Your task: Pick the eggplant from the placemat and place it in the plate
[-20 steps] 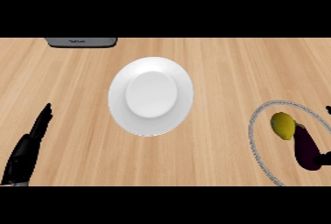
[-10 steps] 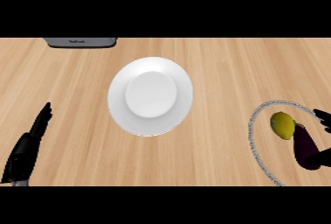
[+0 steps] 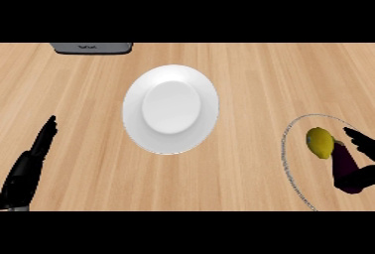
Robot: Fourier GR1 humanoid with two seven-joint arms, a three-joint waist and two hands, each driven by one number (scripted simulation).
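Wooden counter (image 3: 256,74) carries a white plate (image 3: 170,109) at centre. At right, the eggplant (image 3: 344,166) lies on the placemat (image 3: 287,158) beside a lemon (image 3: 320,143); the right robot hand (image 3: 360,149) reaches over it, open. Smooth, firm, probably slippery: grasp mid-body. Left robot hand (image 3: 33,161) rests, fingers straight.

We see the plate (image 3: 170,109) at the middle of the counter (image 3: 256,79), with a device (image 3: 92,47) beyond it at the far left edge. At the right edge lies the placemat (image 3: 287,154), and on it the eggplant (image 3: 341,163) with a lemon (image 3: 319,143) touching its left side. Our right hand (image 3: 361,142) is over the eggplant; our left hand (image 3: 29,166) rests near left, well apart from the plate.
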